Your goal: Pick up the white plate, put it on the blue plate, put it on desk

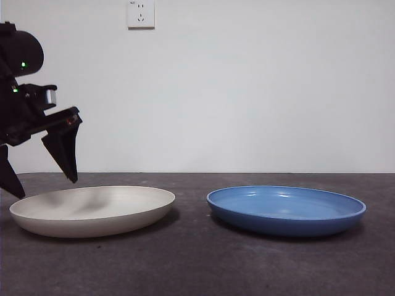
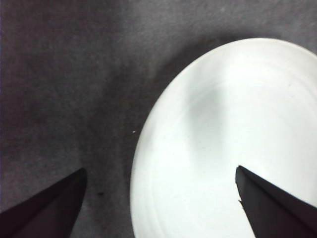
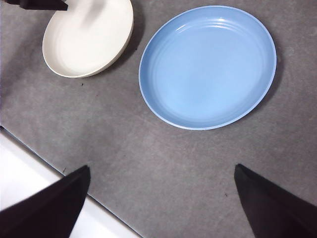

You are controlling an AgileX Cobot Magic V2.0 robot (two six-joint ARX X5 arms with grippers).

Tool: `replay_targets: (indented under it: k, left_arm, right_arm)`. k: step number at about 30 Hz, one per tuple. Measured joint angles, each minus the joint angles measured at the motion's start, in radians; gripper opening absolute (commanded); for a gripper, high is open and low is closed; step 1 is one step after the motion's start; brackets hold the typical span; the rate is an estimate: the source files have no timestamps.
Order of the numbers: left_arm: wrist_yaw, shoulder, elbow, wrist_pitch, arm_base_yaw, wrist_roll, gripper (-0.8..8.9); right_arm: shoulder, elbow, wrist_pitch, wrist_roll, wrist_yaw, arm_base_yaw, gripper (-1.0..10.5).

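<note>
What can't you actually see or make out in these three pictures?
- Front view: the left gripper is partly cut off by the picture's edge; the arm behind it is out of frame.
- Left wrist view: the white plate runs off the frame, so its far rim is unseen.
- Front view: both plates' undersides are hidden against the desk, including the blue plate.

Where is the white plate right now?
In the front view, the white plate lies on the desk, left of the blue plate, under the open left gripper.

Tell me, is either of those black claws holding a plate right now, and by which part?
Nothing is held. The left tool hangs open above the outer rim of the white plate, one tip on each side of the rim. The right tool is open over bare desk.
</note>
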State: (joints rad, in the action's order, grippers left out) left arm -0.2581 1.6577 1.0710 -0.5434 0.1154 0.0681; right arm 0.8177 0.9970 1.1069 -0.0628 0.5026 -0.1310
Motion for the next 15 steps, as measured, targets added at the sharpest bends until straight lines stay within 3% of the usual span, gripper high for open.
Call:
replay_targets:
  k: [8, 15]
  left_arm:
    - [-0.002, 0.056, 0.0, 0.001, 0.0, 0.0, 3.07]
    - [-0.003, 0.058, 0.001, 0.016, 0.001, 0.0, 0.24]
  right_arm:
    - [0.0, 0.0, -0.008, 0.0, 0.0, 0.0, 4.7]
    - [0.0, 0.0, -0.01, 0.0, 0.0, 0.0, 4.7]
